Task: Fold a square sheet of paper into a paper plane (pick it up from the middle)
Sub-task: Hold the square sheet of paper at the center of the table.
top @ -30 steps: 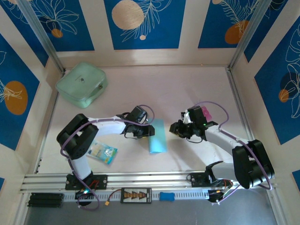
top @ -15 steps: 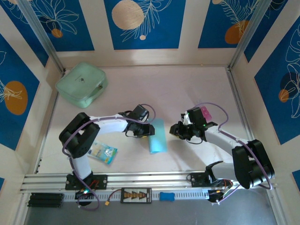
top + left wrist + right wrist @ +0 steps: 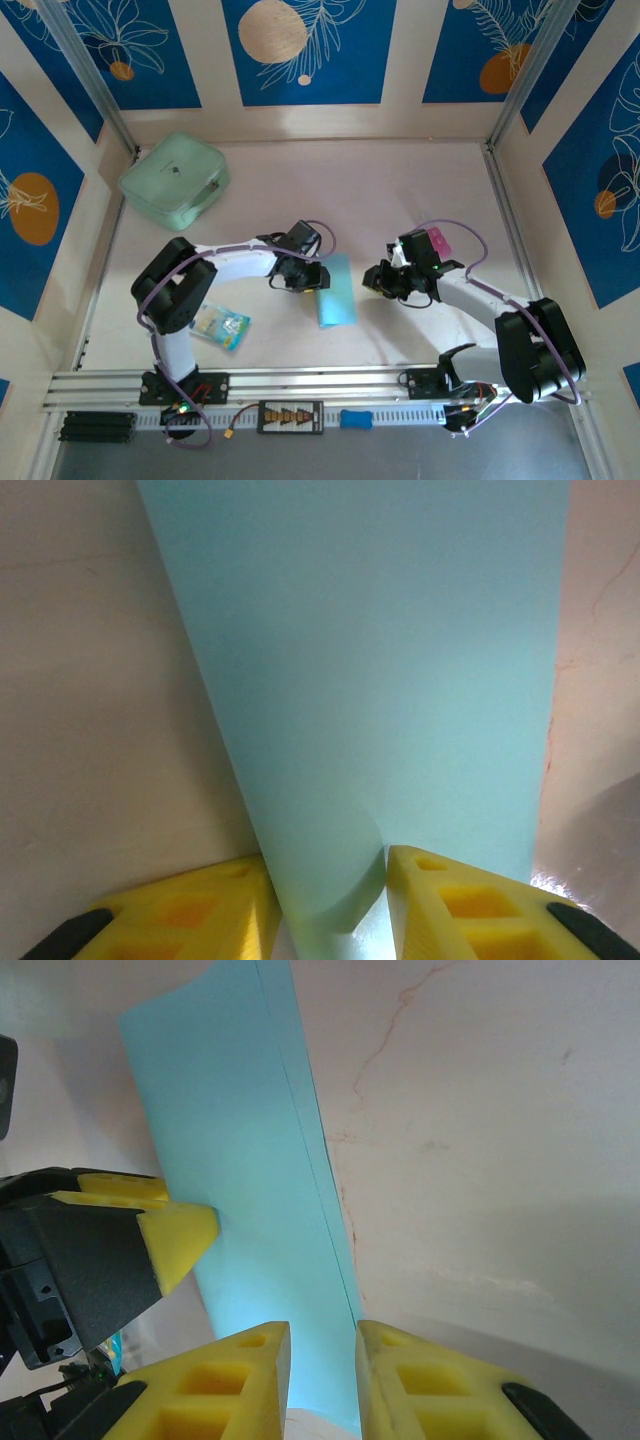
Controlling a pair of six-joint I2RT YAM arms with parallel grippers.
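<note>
My left gripper (image 3: 328, 865) stands part open at the folded blue paper's 9 o'clock edge. My right gripper (image 3: 322, 1332) stands narrowly parted at the 3 o'clock edge, and I cannot tell whether it grips. The paper lies mid-table (image 3: 420, 190), its length running 6 to 12. A green pouch (image 3: 175, 180) sits far off at 10 o'clock.

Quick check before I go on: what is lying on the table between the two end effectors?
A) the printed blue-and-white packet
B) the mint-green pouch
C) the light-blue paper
C: in the top view the light-blue paper lies between the left end effector and the right end effector, while the pouch sits in the far-left corner.
</note>
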